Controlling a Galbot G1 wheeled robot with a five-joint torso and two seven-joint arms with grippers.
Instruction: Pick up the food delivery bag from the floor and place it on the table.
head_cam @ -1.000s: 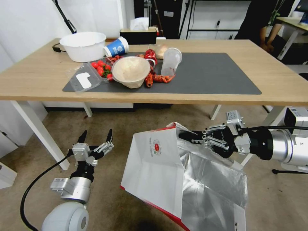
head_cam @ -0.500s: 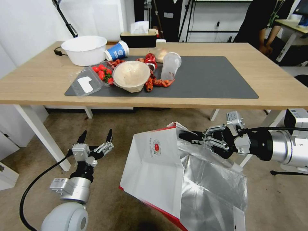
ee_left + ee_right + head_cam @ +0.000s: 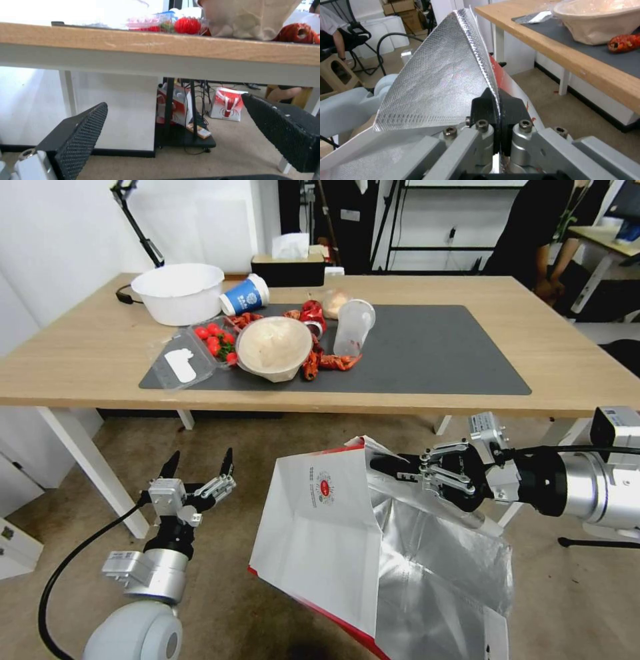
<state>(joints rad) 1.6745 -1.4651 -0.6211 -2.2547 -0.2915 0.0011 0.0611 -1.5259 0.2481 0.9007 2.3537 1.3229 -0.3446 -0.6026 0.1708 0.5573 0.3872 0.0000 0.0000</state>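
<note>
The food delivery bag (image 3: 320,533) hangs tilted in front of me, below the table's front edge, its white face with a small red logo toward me and its silver foil lining open to the right. My right gripper (image 3: 381,464) is shut on the bag's upper rim; in the right wrist view its fingers (image 3: 485,105) pinch the foil wall (image 3: 440,82). My left gripper (image 3: 199,465) stands open and holds nothing, low at the left, beside the bag. The table (image 3: 87,360) is a light-wood top with a dark grey mat (image 3: 427,347). The floor (image 3: 220,447) is beige-brown carpet.
On the mat's left half lie a paper bowl (image 3: 275,347), a clear box of red fruit (image 3: 193,350), a tipped plastic cup (image 3: 353,325), crayfish (image 3: 330,361) and a blue cup (image 3: 243,295); a white basin (image 3: 177,292) stands behind. White table legs (image 3: 93,467) stand at my left.
The table and the room behind it have slid downward in the head picture, so the camera has moved; the table shows lower in the picture. The bag and both grippers keep their places in the picture.
</note>
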